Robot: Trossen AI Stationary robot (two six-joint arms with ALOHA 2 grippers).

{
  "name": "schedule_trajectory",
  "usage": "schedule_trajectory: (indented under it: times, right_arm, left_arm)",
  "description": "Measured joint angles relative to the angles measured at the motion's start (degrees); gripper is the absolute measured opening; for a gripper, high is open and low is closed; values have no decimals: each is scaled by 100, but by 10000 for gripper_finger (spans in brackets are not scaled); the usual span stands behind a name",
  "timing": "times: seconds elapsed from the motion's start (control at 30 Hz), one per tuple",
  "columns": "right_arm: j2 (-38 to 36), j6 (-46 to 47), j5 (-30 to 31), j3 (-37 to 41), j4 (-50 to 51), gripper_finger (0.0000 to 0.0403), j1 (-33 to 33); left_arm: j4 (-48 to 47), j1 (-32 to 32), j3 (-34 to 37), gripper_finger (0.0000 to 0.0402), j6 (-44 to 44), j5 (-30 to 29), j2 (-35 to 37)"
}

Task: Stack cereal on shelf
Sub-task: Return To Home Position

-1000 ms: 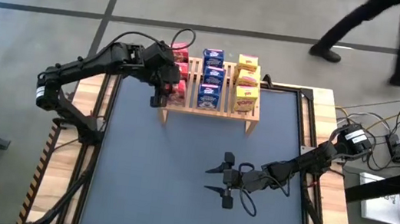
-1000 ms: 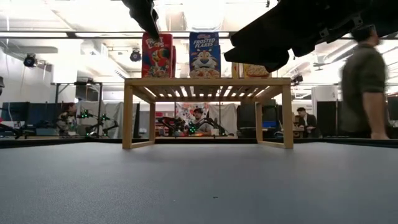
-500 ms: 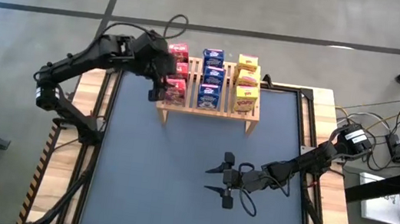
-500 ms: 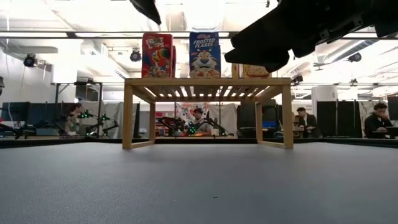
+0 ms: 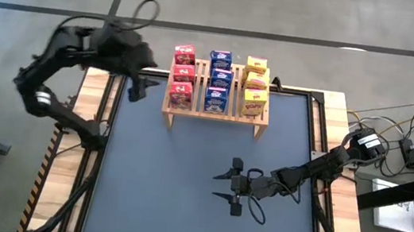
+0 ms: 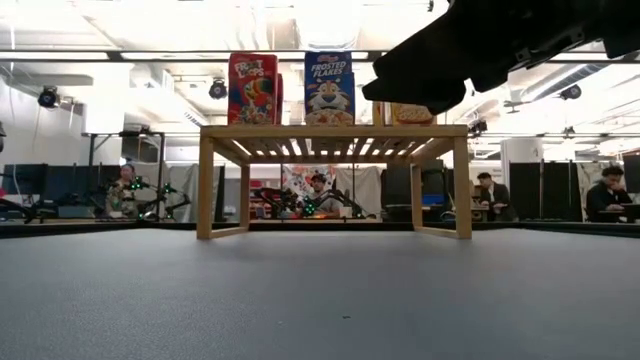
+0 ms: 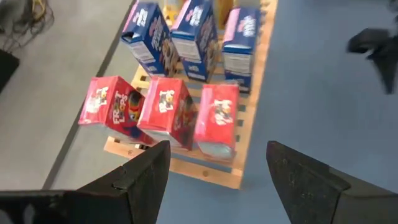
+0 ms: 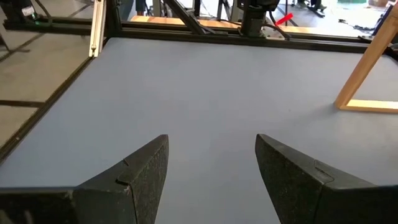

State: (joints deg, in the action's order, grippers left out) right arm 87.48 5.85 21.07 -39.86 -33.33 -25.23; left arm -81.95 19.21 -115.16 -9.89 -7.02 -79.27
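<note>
The wooden shelf (image 5: 216, 111) stands at the far middle of the mat, and the cereal boxes stand upright on its slatted top. There are three red boxes (image 5: 183, 73) on the left, three blue (image 5: 218, 77) in the middle and three yellow (image 5: 255, 82) on the right. The left wrist view looks down on the red boxes (image 7: 168, 115) and the blue ones (image 7: 186, 34). My left gripper (image 5: 137, 88) hangs open in the air left of the shelf, holding nothing. My right gripper (image 5: 225, 188) waits open over the mat, near the middle right.
The dark mat (image 5: 181, 193) lies bare in front of the shelf. In the low view my right arm (image 6: 480, 50) covers most of the yellow boxes. One shelf leg (image 8: 367, 74) shows in the right wrist view. People sit at desks in the room behind.
My left gripper has drawn back from the red boxes, rising and going toward the table's left edge, and now hangs clear of the shelf. The boxes have stayed where they were. A person who walked past beyond the far edge has left the high view.
</note>
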Motion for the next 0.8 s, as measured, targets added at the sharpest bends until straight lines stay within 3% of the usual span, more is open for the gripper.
schedule_trajectory:
  times: [0.2, 0.37, 0.57, 0.8]
  right_arm:
    - [-181, -261, -3, 61, 22, 228, -79]
    - [-1103, -496, 213, 539, 375, 228, -87]
    - [-2845, -439, 351, 1995, -811, 228, -87]
    - [-4364, -171, 299, 3586, -1826, 228, -90]
  left_arm:
    - [746, -486, 1181, 249, 555, 5, 1404]
    - [2517, -1047, 3364, 249, 1039, 35, 2984]
    - [5296, -1532, 6232, 249, 1250, 800, 4785]
    - [7660, -1706, 8937, 249, 1718, 808, 6448]
